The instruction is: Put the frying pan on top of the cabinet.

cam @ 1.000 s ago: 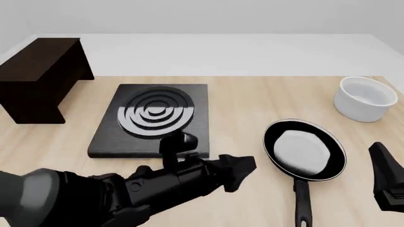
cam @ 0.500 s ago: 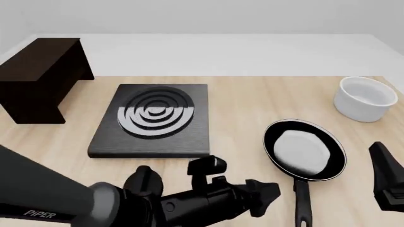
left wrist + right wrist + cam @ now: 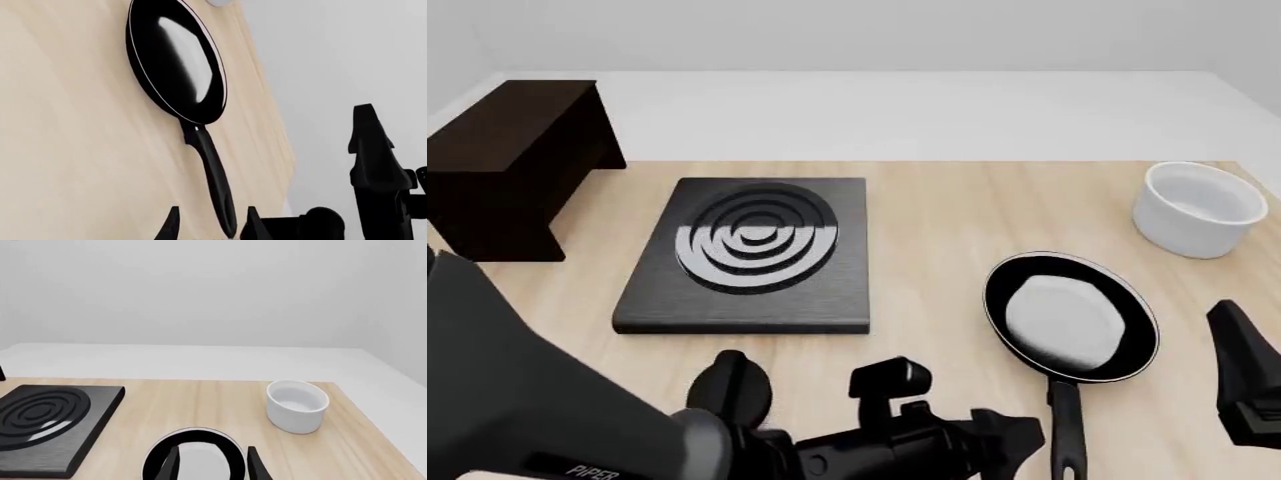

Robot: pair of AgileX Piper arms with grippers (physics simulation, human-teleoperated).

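Cabinet (image 3: 514, 165) is seen far left, at the table's rear edge. Left gripper (image 3: 1021, 448), fingers spread, is held just beside the handle of the frying pan (image 3: 1073, 320), which lies front right. Right gripper (image 3: 1244, 385): fingers parted.

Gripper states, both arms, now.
Left gripper: open, fingers beside the frying pan handle's end, not closed on it.
Right gripper: open, holding nothing, above the table near the pan.
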